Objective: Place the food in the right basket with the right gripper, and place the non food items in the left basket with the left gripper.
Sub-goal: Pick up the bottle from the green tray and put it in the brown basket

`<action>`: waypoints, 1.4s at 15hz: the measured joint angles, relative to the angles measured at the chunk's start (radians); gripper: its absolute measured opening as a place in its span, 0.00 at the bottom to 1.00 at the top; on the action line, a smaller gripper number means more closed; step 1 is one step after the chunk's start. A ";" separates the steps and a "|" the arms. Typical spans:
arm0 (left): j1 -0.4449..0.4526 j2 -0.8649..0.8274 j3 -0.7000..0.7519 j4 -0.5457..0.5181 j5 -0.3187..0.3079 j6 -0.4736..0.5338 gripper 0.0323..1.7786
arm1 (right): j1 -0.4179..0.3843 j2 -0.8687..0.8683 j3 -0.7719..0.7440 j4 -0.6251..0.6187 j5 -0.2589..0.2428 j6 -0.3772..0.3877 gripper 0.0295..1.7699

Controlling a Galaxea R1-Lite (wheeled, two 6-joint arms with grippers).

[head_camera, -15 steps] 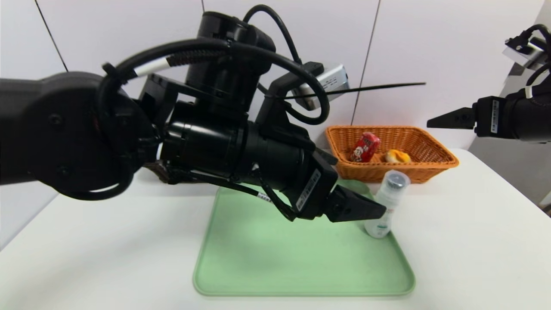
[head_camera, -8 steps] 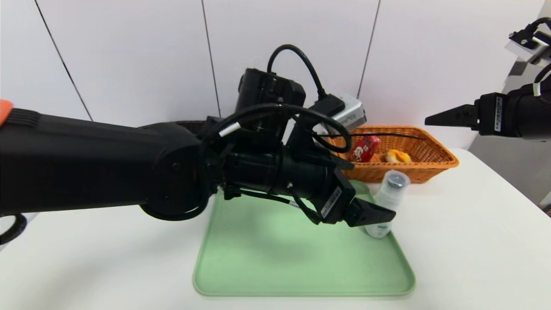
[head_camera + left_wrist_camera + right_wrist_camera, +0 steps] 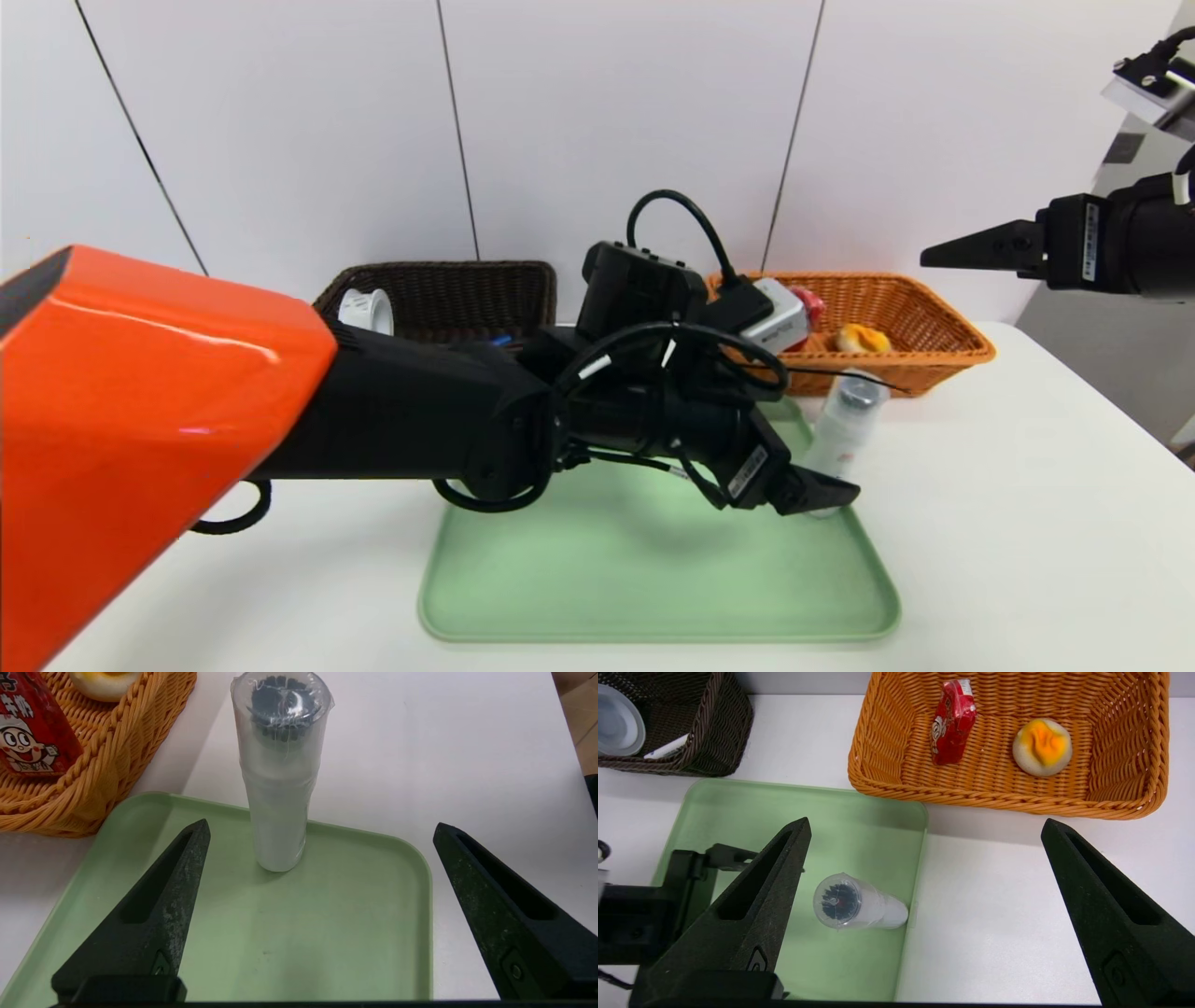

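A: How is the left hand (image 3: 320, 828) set?
B: Spread wide, grasping nothing. Its two black pointed fingers (image 3: 154, 914) stand to either side of the upright white plastic bottle with the clear grey cap (image 3: 279, 779), which sits just ahead of the tips, untouched, near the middle of the right edge of the smooth pale green tray (image 3: 299, 942).

A: And the right hand (image 3: 943, 257)?
B: Also splayed and empty, held high and well apart from the left hand, over the worktop's (image 3: 1008, 485) right side.

A: Count things for me.
B: Two baskets, both woven wicker and rectangular. The orange-tan basket with flared sides (image 3: 1125, 798) lies beyond the left hand and holds two foods: one red drink carton with a cartoon face (image 3: 952, 721) and one round pale bun with an orange top (image 3: 1042, 746). The dark brown basket (image 3: 728, 723) lies to the left of the orange-tan one, beyond the tray, holding one white tape-like roll (image 3: 616, 725) and one white marker (image 3: 668, 746). One bottle, one tray.
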 joint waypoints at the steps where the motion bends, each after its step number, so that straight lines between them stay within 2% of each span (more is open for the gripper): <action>1: 0.000 0.018 -0.001 -0.019 -0.001 0.000 0.95 | 0.000 -0.001 0.000 0.000 0.000 0.000 0.97; 4: -0.006 0.068 -0.014 -0.062 -0.001 0.000 0.95 | 0.000 0.000 0.000 0.000 0.001 -0.001 0.97; 19: -0.039 0.257 -0.240 -0.052 0.005 -0.012 0.95 | 0.000 -0.002 0.014 0.007 -0.006 0.001 0.97; 20: -0.039 0.262 -0.248 -0.049 0.005 -0.013 0.93 | -0.001 -0.002 0.015 0.007 -0.006 0.001 0.97; 21: -0.039 0.266 -0.255 -0.044 0.008 -0.014 0.81 | -0.001 -0.003 0.015 0.007 -0.006 0.001 0.97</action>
